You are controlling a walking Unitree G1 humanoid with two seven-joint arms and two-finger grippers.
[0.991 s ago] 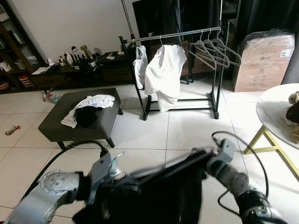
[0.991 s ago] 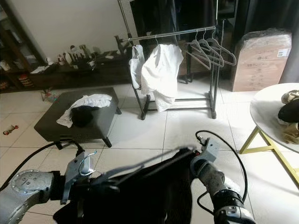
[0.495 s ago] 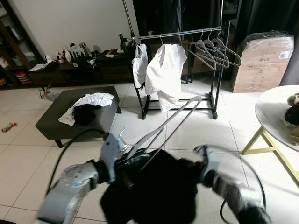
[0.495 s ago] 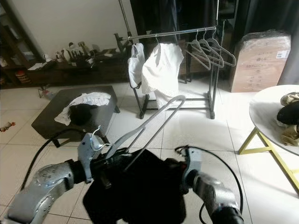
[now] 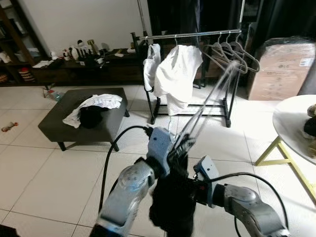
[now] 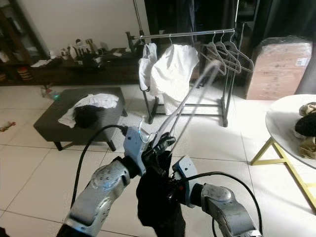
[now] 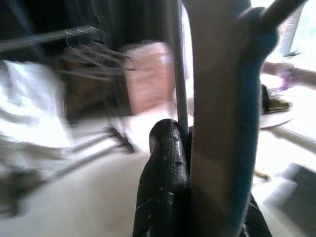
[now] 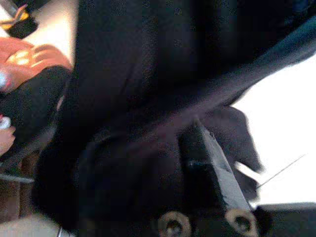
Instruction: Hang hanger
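Observation:
My left gripper [image 5: 177, 148] is shut on a grey hanger [image 5: 212, 96], whose blurred arm slants up toward the clothes rack [image 5: 197, 35]. A black garment [image 5: 170, 205] hangs from the hanger below that gripper. In the left wrist view, the hanger bar [image 7: 222, 123] sits against a black finger [image 7: 165, 173]. My right gripper [image 5: 195, 190] is low and pressed into the black garment, shut on a fold of it. In the right wrist view, dark cloth [image 8: 128, 98] runs taut across a finger [image 8: 212, 173]. The rack holds a white shirt [image 5: 175, 74] and several empty hangers [image 5: 232, 49].
A dark ottoman [image 5: 54, 123] carrying white and black clothes stands on the left. A wrapped cardboard box [image 5: 281, 69] sits right of the rack. A round white table [image 5: 291, 123] with yellow legs is on the right. A low shelf [image 5: 74, 69] lines the back wall.
The left arm has swung the hanger from lying level to pointing up at the rack. The garment now hangs straight down, and the right gripper stays in the cloth.

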